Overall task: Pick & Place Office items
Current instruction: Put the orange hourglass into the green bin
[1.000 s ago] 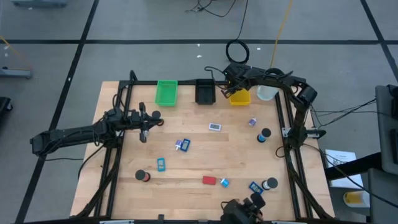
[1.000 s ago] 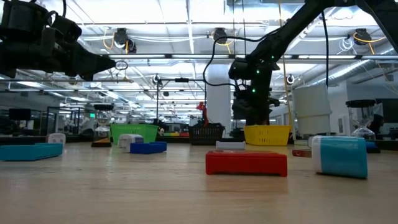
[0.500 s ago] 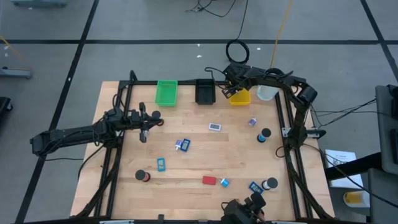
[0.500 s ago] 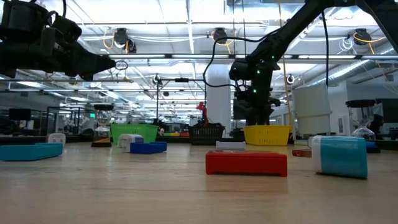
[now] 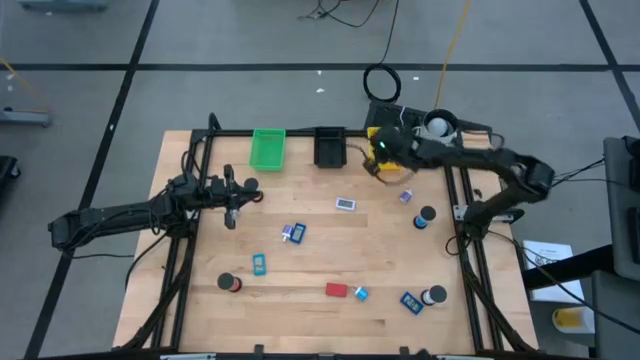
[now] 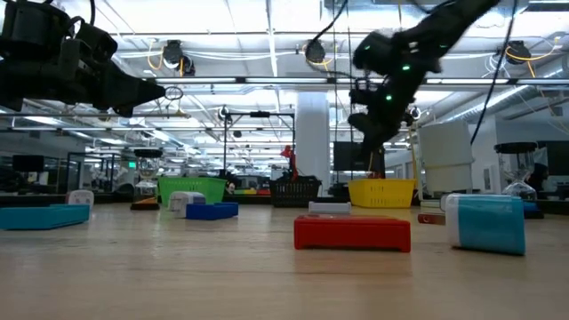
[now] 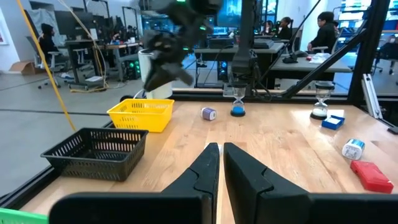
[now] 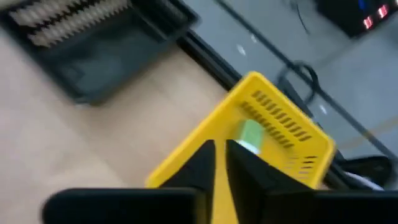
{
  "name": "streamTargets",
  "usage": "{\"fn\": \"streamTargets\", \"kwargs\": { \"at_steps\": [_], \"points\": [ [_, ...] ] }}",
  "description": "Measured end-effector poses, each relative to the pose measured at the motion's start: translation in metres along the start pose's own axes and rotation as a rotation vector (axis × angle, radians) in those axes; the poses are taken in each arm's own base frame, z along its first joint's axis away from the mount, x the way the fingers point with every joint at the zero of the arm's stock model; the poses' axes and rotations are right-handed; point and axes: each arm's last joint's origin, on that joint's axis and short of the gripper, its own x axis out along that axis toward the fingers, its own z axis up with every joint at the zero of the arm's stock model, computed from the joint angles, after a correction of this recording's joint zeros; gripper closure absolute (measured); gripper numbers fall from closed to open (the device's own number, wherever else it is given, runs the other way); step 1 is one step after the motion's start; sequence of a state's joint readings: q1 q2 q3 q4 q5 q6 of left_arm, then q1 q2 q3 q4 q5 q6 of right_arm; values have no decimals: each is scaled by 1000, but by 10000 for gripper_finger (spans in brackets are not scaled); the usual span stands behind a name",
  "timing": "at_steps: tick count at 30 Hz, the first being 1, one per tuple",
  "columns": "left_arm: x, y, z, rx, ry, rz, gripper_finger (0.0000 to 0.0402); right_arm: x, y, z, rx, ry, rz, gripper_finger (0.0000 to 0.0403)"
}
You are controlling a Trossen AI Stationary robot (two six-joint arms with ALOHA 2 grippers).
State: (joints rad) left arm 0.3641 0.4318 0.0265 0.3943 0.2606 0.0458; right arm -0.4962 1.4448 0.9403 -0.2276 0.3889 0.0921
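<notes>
High view, near to far: a red block [image 5: 336,290] lies in the desk's [image 5: 300,262] near half, blue pieces mid-desk, and the trays along the far edge. The left jaws [image 5: 232,199], shut and empty, wait at nine o'clock. The right jaws [image 5: 378,165], closed on nothing visible, hang beside the yellow tray [image 8: 273,134]; the nearest piece [image 5: 405,196] lies toward their four o'clock. Only the right wrist view shows a green piece [image 8: 250,135] inside that tray.

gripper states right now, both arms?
Left gripper: closed, holding nothing, hovering over the table's left side.
Right gripper: closed, empty, above the yellow tray; a green piece lies inside it.
</notes>
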Motion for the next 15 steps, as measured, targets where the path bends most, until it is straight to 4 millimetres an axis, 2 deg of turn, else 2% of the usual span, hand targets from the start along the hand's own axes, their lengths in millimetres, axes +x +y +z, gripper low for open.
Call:
{"fn": "streamTargets", "kwargs": {
  "at_steps": [3,8,11,15],
  "points": [
    [0,0,0,-3,0,0,369,-16,8,-18,32,-174,59,398],
    [0,0,0,-57,1,17,369,-37,10,-47,84,-434,130,391],
    [0,0,-3,-108,26,85,369,-46,7,-56,101,-538,147,399],
    [1,-5,-8,-122,88,127,369,-56,1,-60,120,-581,150,400]
  ]
}}
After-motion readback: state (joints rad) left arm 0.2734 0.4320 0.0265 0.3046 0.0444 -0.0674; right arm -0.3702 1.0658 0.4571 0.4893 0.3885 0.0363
